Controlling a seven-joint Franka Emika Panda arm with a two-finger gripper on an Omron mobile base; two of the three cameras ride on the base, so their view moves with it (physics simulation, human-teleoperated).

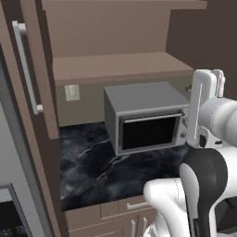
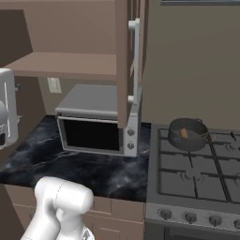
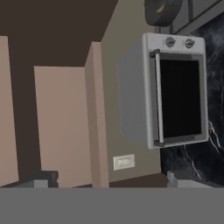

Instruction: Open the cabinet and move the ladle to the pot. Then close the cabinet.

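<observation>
Ladle (image 2: 184,133) lying inside the pot (image 2: 188,134), brown bowl showing above the dark rim — pot on the rear left burner of the stove (image 2: 197,178). Cabinet (image 1: 115,65) open, both doors (image 2: 125,65) swung wide, shelf (image 1: 118,66) exposed above the microwave (image 1: 147,118) on the black marble counter (image 1: 92,171). Gripper (image 3: 105,180) parted and gripping nothing, facing the shelf and microwave.

Grey microwave (image 1: 146,118) on black marble counter (image 1: 92,171), gas stove (image 2: 197,178) beside, beige wall (image 2: 197,61)
</observation>
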